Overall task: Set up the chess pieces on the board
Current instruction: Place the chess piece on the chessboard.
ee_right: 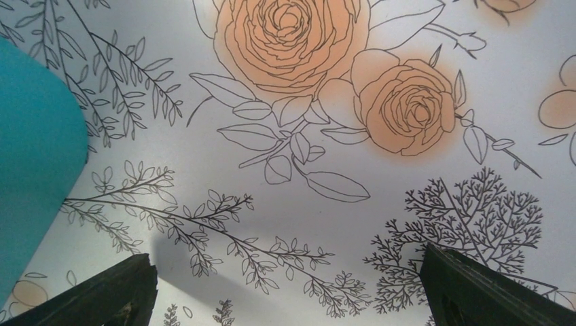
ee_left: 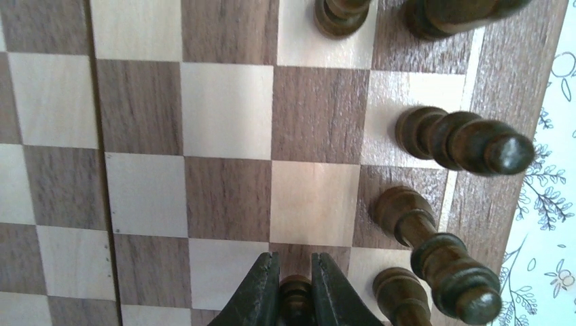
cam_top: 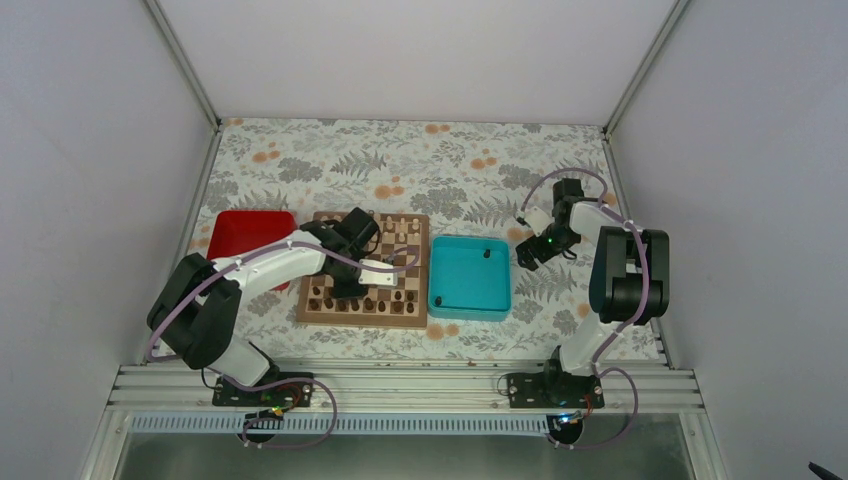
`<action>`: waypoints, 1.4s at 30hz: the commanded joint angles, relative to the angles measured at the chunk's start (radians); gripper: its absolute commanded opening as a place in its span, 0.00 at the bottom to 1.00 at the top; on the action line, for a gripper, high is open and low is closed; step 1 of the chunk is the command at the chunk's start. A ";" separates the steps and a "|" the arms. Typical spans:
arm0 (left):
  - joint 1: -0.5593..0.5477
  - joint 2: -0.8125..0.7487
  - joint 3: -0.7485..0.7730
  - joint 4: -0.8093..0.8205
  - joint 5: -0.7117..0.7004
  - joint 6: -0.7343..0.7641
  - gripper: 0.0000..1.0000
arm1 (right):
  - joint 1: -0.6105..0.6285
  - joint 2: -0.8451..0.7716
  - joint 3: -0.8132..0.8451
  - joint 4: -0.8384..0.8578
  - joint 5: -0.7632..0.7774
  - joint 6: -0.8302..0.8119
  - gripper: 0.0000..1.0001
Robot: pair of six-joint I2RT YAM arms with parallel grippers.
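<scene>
The wooden board [cam_top: 415, 222] lies between two trays. Dark chess pieces [cam_top: 385, 298] stand along its near rows, and in the left wrist view they line the tan border [ee_left: 469, 139]. My left gripper [cam_top: 347, 290] reaches down over the near left part of the board. Its jaws [ee_left: 295, 258] are shut on a small dark piece [ee_left: 296, 291], one row in from that border. Whether the piece touches the square under it cannot be told. Right of the teal tray, my right gripper [cam_top: 523, 258] hangs open over the cloth [ee_right: 292, 299], holding nothing.
The teal tray [cam_top: 470, 305] holds two dark pieces [cam_top: 487, 253]. Its corner shows in the right wrist view [ee_right: 34, 170]. A red tray [cam_top: 250, 235] sits left of the board. Cream pieces [cam_top: 400, 230] stand on the board's far rows. A flowered cloth [cam_top: 400, 165] covers the table.
</scene>
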 commanded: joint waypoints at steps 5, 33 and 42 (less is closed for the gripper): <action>0.004 -0.014 0.026 0.018 0.047 -0.005 0.12 | -0.019 0.029 -0.019 0.006 0.011 0.002 1.00; 0.003 -0.004 0.009 0.007 0.034 0.001 0.16 | -0.024 0.025 -0.025 0.008 0.008 -0.002 1.00; 0.003 0.000 0.010 0.004 0.025 0.005 0.16 | -0.026 0.023 -0.025 0.008 0.007 -0.002 1.00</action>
